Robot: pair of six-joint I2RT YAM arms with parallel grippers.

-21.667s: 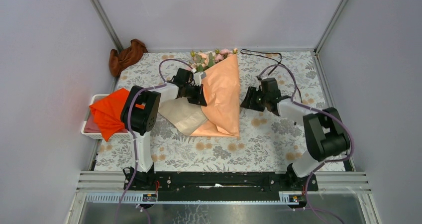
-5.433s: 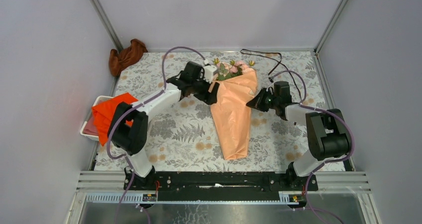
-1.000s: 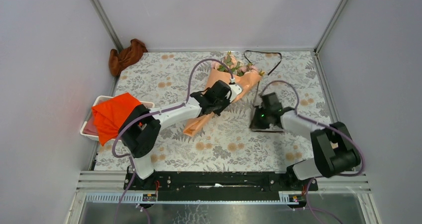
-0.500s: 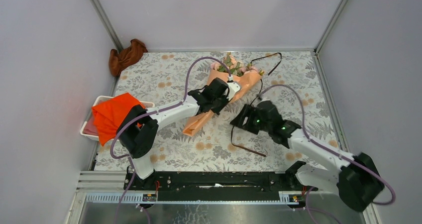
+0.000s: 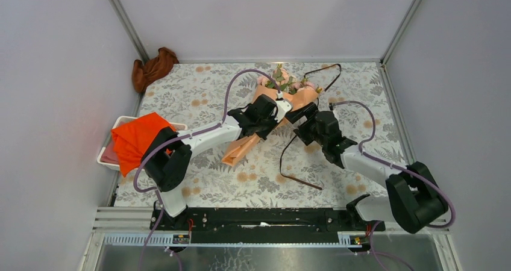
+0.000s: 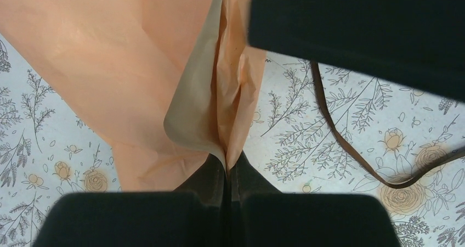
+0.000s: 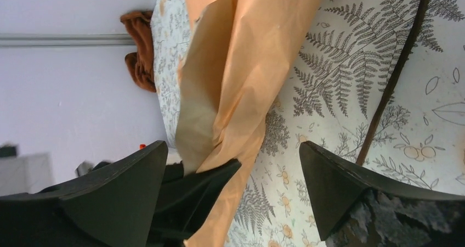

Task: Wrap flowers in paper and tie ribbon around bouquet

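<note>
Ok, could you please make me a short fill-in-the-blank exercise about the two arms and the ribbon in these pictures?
1. The left end effector is shut on the peach-orange ____.
2. The right end effector is ____ and holds nothing.
3. The dark brown ribbon lies loose on the table, not yet ____ around the bouquet.

Missing words: paper; open; tied.
</note>
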